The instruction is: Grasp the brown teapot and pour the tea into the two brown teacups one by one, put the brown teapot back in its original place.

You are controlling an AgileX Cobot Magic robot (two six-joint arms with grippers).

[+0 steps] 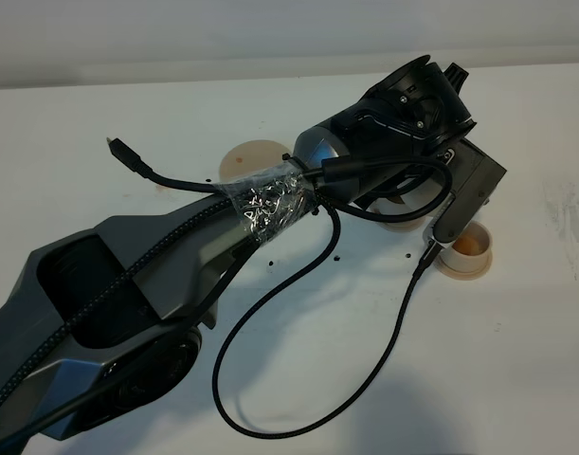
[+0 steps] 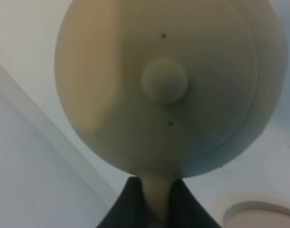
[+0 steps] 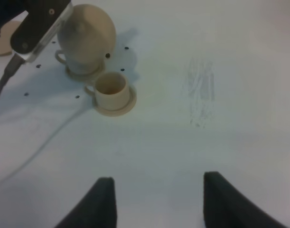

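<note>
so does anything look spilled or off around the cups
Small dark specks dot the table around the teacups, possibly drips or grit; they are too small to tell. A grey scuff marks the table beside them.

Left arm stretches across the white table, ending beside a teacup

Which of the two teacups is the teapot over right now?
The teacup mostly hidden under the brown teapot; only its handle and saucer rim show. The other teacup stands beside it in full view, mouth uncovered.
</note>
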